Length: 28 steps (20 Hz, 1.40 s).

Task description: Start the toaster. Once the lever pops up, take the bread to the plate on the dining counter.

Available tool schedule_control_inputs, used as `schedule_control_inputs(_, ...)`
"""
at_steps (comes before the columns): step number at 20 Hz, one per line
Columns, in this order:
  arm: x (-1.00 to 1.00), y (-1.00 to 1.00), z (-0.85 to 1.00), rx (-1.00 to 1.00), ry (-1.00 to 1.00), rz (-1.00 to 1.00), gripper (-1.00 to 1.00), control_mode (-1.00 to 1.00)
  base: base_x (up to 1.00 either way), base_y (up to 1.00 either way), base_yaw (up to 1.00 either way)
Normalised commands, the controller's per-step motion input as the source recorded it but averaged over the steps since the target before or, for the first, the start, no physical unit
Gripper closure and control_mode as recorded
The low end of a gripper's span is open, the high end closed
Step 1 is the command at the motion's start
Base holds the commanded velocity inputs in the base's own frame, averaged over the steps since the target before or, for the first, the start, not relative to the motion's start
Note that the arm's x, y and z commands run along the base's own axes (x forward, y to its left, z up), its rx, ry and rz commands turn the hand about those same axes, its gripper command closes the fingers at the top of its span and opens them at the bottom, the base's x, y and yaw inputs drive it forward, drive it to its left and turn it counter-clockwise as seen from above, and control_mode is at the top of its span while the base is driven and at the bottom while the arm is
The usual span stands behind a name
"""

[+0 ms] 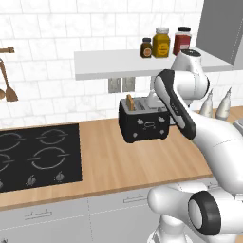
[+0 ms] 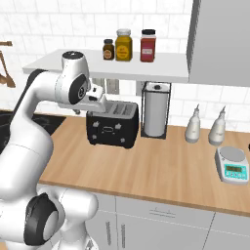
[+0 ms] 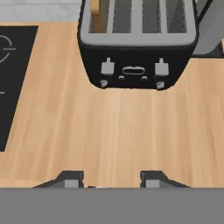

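Note:
The black toaster [image 1: 144, 124] [image 2: 113, 126] [image 3: 135, 65] stands on the wood wall counter under a shelf. The bread [image 1: 129, 102] [image 3: 98, 15] stands upright in its left slot, its top edge poking out. Two small white levers [image 3: 107, 67] sit on the toaster's front face. My gripper [image 3: 111, 179] hovers above the counter just in front of the toaster's top edge and looks down at its front. Its fingertips [image 3: 72, 179] stand apart with nothing between them, so it is open. The plate and the dining counter are out of view.
A black cooktop [image 1: 38, 154] lies left of the toaster. To its right stand a paper-towel holder [image 2: 156, 110], two squeeze bottles [image 2: 194, 124] and a kitchen scale [image 2: 233, 165]. Jars [image 2: 124, 45] sit on the low shelf [image 2: 166, 68] above.

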Motion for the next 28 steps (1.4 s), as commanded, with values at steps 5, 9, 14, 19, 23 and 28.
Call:
schedule_control_inputs(5, 0.00, 0.20, -0.22, 0.00, 0.00, 0.00, -1.00, -1.00, 0.00, 0.00, 0.00)
schedule_control_inputs(9, 0.01, 0.37, -0.52, -0.01, 0.00, 0.00, -1.00, -1.00, 0.00, 0.00, 0.00)
schedule_control_inputs(14, 0.19, 0.29, -0.39, 0.00, 0.00, 0.00, -1.00, -1.00, 0.00, 0.00, 0.00)
schedule_control_inputs(19, 0.45, 0.07, -0.13, 0.00, 0.00, 0.00, -1.00, -1.00, 0.00, 0.00, 0.00)
schedule_control_inputs(23, 0.41, 0.13, -0.26, 0.00, 0.01, 0.00, -1.00, -1.00, 0.00, 0.00, 0.00)
schedule_control_inputs(28, 0.32, 0.26, -0.30, 0.00, 0.02, 0.00, -1.00, -1.00, 0.00, 0.00, 0.00)
